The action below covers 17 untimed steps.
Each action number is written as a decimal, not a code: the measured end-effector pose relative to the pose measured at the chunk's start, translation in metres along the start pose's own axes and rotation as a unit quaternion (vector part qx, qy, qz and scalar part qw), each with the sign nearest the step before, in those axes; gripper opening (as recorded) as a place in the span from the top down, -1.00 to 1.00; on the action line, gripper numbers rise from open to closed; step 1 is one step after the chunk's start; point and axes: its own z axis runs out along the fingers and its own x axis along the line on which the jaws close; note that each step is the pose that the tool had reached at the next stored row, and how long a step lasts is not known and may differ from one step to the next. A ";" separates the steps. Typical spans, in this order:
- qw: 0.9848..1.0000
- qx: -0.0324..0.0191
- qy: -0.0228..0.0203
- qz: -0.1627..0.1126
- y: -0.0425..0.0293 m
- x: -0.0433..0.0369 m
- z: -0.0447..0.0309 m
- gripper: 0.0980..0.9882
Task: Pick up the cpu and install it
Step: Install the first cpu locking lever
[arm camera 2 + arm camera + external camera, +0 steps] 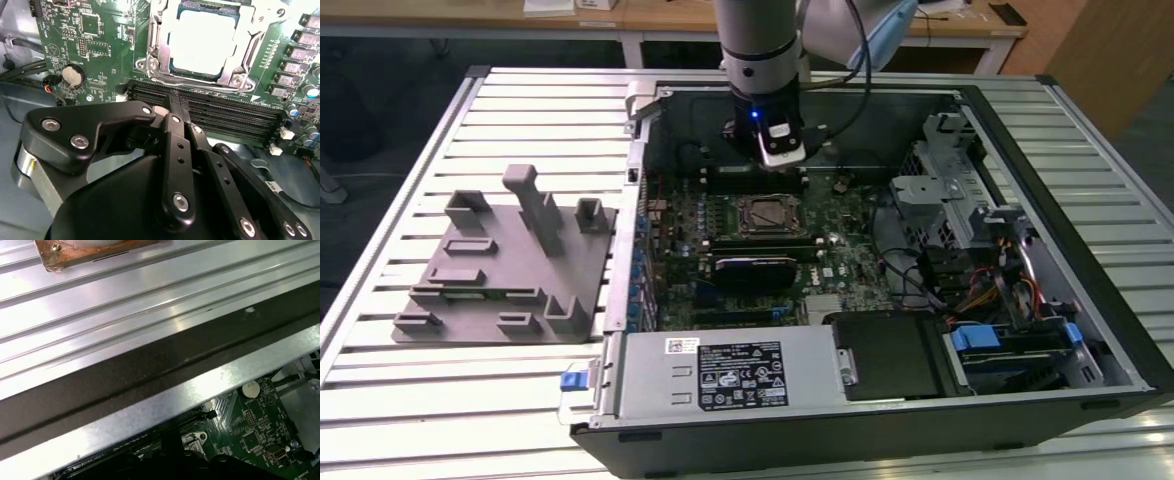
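A: Where is the arm sitting?
B: The gripper (778,152) is hanging inside the open computer case (1067,120), near its back wall, just behind the socket (766,214) in the exterior view.

A: Fingers?
B: Closing together at the tips in the second wrist view (172,107), nothing showing between them.

A: And the chip?
B: The cpu (202,42) is lying flat in the socket's metal frame (240,75), silver top facing up. The gripper is hovering over the black memory slots (225,112) just beside it, apart from the chip.

A: Room around it?
B: The grey fixture (507,265) is resting well apart on the slatted table (400,400)
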 end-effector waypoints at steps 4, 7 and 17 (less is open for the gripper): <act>1.000 0.005 -0.001 -0.001 -0.0011 -0.0004 -0.0001 0.98; 1.000 0.009 -0.002 -0.002 -0.0031 -0.0013 -0.0002 0.98; 1.000 0.027 -0.006 -0.005 -0.0133 -0.0057 -0.0008 0.98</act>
